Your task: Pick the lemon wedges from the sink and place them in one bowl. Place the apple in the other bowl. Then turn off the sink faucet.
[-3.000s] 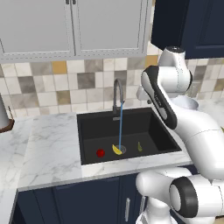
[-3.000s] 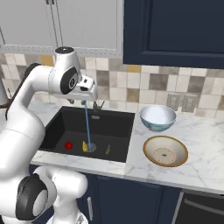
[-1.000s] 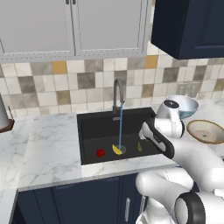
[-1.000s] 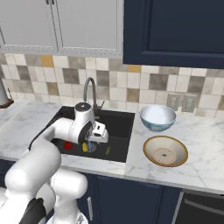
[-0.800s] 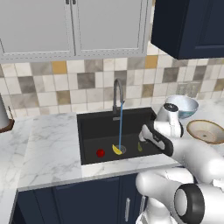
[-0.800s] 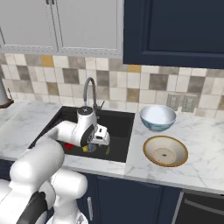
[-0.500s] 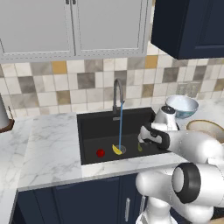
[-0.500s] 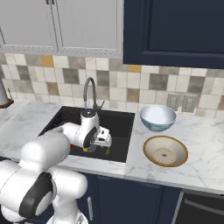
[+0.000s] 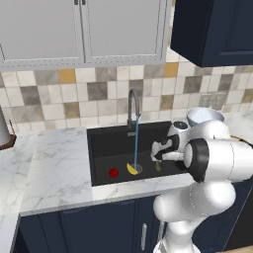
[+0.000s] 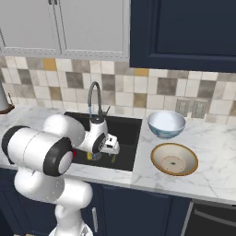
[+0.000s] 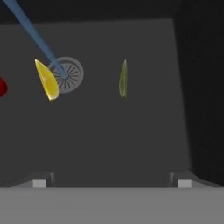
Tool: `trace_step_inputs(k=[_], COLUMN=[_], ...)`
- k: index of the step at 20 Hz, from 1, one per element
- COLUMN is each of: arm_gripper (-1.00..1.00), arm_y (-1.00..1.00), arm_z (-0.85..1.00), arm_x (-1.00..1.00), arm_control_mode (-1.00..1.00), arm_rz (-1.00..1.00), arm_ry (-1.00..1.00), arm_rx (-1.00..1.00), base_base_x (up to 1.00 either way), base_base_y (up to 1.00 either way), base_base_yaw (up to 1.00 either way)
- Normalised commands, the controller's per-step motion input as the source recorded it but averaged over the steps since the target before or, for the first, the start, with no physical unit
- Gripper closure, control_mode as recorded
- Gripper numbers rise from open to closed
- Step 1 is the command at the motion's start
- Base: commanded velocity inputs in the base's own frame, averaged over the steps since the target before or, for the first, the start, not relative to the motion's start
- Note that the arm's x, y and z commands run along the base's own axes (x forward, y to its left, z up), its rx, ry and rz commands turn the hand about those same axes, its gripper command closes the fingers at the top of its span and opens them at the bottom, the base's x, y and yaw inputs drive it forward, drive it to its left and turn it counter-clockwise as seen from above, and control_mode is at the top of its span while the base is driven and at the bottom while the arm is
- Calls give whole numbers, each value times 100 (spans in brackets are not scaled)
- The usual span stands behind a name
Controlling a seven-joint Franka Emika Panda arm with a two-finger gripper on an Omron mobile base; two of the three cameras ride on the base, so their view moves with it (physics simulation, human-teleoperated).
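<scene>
While water runs from the sink faucet (image 9: 132, 106) into the sink (image 9: 104, 153), I see my gripper (image 11: 112, 177) released, jaws wide, empty above the basin floor at lower centre. Bright lemon wedge (image 11: 47, 81) lies upper left beside the drain (image 11: 66, 74), olive wedge (image 11: 123, 79) upper centre, apple (image 11: 2, 87) at the left edge. Both bowls, tan-rimmed bowl (image 10: 174, 159) and pale blue bowl (image 10: 166, 124), sit right of centre on the counter.

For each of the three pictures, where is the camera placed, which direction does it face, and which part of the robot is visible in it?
Left base view: behind the arm, on its left, facing the sink and faucet; white arm at lower right.
Right base view: behind, on its right, facing the same sink, the blue bowl and the tan bowl; arm at lower left.
Hand view: on the hand, looking down at the basin floor; the open pincer has its tips at the bottom.
Shared: the bright wedge, olive wedge and water stream.
</scene>
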Motion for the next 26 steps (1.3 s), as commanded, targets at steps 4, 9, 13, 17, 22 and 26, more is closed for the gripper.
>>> trace_step_inputs(k=[4, 9, 13, 17, 22, 26], arm_gripper=[-100, -100, -100, -100, -100, -100], arm_y=[-7, -8, -5, -10, -14, -4], arm_z=[-41, -47, -46, -46, -45, -45], arm_x=[49, 48, 46, 42, 36, 43], arm_control_mode=[-100, -100, -100, -100, -100, -100], arm_rz=[0, 0, 0, 0, 0, 0], arm_ry=[2, 0, 0, 0, 0, 0], arm_rx=[0, 0, 0, 1, 2, 0], base_base_x=[0, 0, 0, 0, 0, 0], base_base_y=[0, 0, 0, 0, 0, 0], base_base_yaw=[0, 0, 0, 0, 0, 0])
